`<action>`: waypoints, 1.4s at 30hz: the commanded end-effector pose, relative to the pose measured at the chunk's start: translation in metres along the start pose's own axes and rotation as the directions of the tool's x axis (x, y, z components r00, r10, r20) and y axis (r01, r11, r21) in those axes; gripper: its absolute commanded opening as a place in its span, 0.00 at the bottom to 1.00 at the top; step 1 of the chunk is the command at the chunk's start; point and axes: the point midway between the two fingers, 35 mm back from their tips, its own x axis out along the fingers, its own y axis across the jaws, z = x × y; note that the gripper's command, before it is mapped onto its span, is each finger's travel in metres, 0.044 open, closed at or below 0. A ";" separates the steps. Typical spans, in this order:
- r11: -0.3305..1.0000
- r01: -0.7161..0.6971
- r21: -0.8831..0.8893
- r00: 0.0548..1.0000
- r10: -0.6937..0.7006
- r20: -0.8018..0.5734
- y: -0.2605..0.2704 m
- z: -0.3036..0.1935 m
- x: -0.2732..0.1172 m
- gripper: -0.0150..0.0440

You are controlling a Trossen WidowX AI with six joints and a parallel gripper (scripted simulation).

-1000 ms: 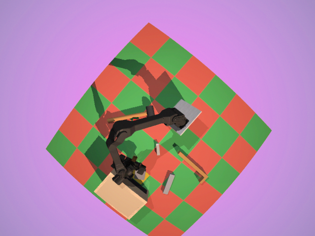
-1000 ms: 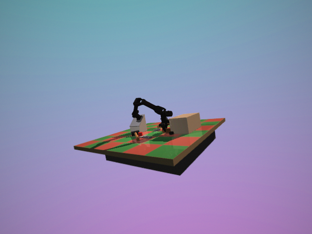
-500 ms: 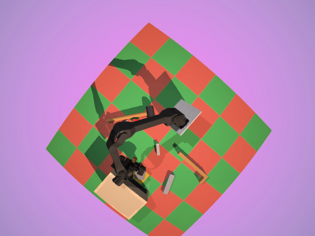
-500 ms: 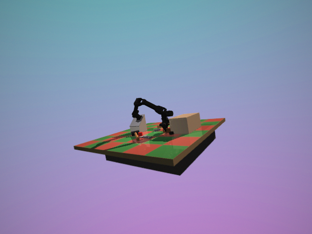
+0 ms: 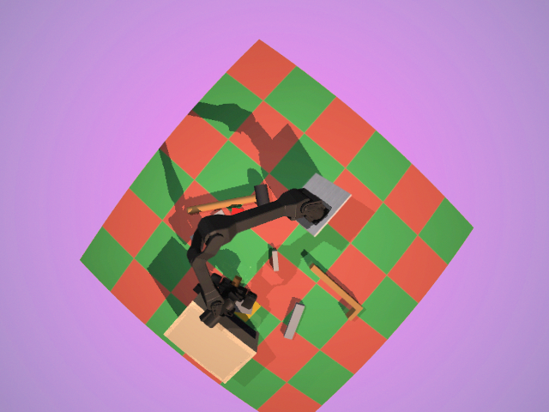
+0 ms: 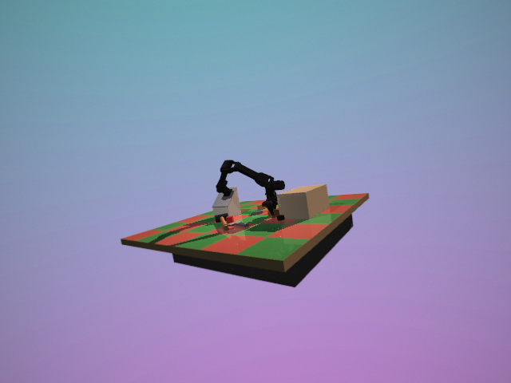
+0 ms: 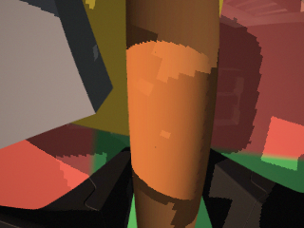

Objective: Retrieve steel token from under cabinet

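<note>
The beige cabinet (image 5: 210, 341) (image 6: 317, 202) stands at the table's edge; its vent slots are hidden. My gripper (image 5: 229, 290) (image 6: 271, 211) (image 7: 165, 155) is low in front of it, shut on a round orange wooden handle (image 5: 237, 281) (image 7: 166, 109). In the exterior view a black block (image 6: 280, 217), seemingly the head of this tool, shows beside the cabinet's lower front. The yellow marked area (image 5: 253, 312) (image 7: 108, 114) lies in front of the cabinet, partly covered from view by a grey block (image 5: 244, 308) (image 7: 38, 71) and the arm. The steel token cannot be made out.
A hammer-like tool (image 5: 224, 203) and a red object (image 5: 237, 211) (image 6: 229, 219) lie behind the arm. An L-shaped wooden stick (image 5: 334, 286), a long grey block (image 5: 294, 321) and a small pale block (image 5: 275, 260) lie to the right. A grey sloped box (image 5: 330, 190) (image 6: 227, 202) stands by the arm's base.
</note>
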 end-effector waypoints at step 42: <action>1.000 -0.011 -0.004 1.000 0.011 -0.001 0.009 -0.025 0.001 0.25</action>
